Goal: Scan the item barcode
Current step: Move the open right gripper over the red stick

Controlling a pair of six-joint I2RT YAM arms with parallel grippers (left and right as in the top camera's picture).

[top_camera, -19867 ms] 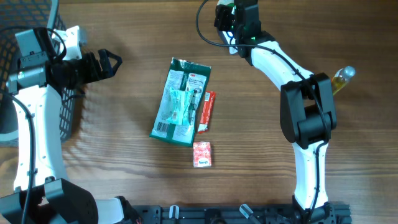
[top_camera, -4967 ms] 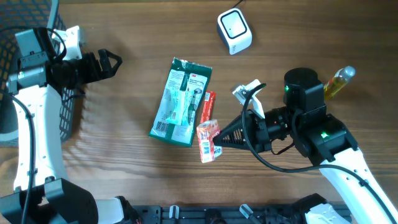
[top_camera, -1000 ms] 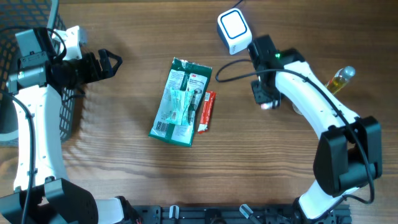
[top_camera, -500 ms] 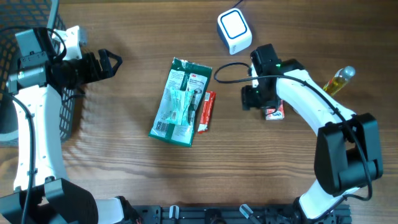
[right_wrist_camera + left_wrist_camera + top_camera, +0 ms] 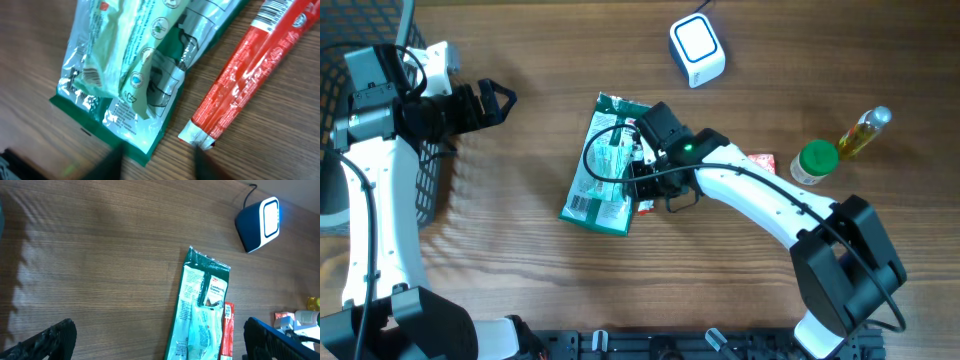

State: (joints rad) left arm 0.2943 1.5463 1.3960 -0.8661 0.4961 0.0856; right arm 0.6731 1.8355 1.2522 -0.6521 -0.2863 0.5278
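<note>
The white barcode scanner (image 5: 697, 50) sits at the table's far edge, also visible from the left wrist as scanner (image 5: 260, 217). A green plastic pack (image 5: 608, 165) lies mid-table with a red stick packet (image 5: 653, 178) along its right side. My right gripper (image 5: 645, 185) hovers over both; its wrist view shows the green pack (image 5: 130, 75) and red stick (image 5: 250, 75), with blurred fingers apart, open and holding nothing (image 5: 156, 162). A small red packet (image 5: 760, 160) lies loose at the right. My left gripper (image 5: 498, 100) stands open at the left, empty (image 5: 160, 342).
A green-capped bottle (image 5: 815, 160) stands right beside the small red packet, and a yellow bottle (image 5: 865, 130) lies behind it. A black wire basket (image 5: 345, 120) fills the left edge behind my left arm.
My right gripper let go of the small red packet by the green-capped bottle, then swung left over the green pack and red stick. The left arm has not moved.
</note>
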